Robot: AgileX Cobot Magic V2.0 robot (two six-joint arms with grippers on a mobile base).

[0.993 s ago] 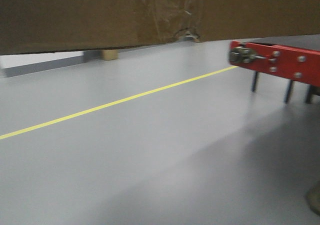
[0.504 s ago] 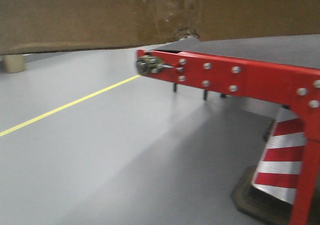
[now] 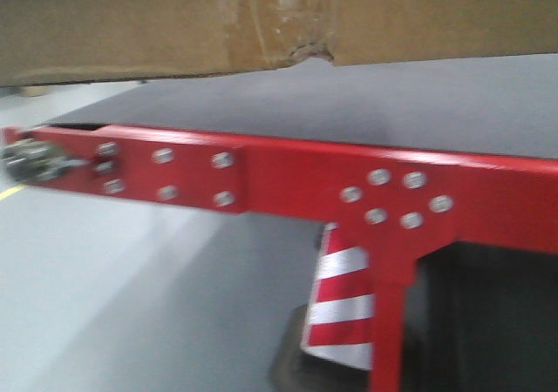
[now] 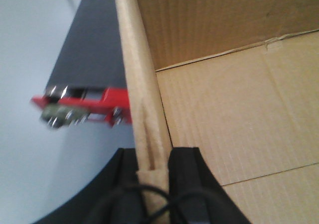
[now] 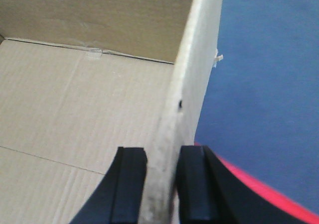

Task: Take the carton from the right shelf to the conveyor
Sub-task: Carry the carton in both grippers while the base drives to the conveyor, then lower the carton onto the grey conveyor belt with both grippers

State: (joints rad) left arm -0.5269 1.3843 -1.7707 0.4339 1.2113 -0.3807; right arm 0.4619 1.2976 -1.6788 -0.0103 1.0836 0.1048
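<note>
The brown carton (image 3: 174,17) fills the top of the front view, held in the air, with a torn notch at its bottom edge. My left gripper (image 4: 152,169) is shut on the carton's left wall (image 4: 139,84). My right gripper (image 5: 162,179) is shut on the carton's right wall (image 5: 192,74). The open inside of the carton shows in both wrist views. The conveyor belt (image 3: 366,104) is a flat dark grey surface just below and beyond the carton, with a red side frame (image 3: 288,179). It also shows in the left wrist view (image 4: 92,50) and right wrist view (image 5: 264,74). The right shelf is out of view.
A red-and-white striped cone (image 3: 344,296) stands on the grey floor (image 3: 105,305) under the conveyor frame. A red frame leg (image 3: 392,331) goes down beside it. A metal fitting (image 3: 30,161) sits at the conveyor's left end.
The view has swung right and closer to the conveyor: its red frame now spans the picture, the yellow floor line has nearly left the view. The carton stays held at the top.
</note>
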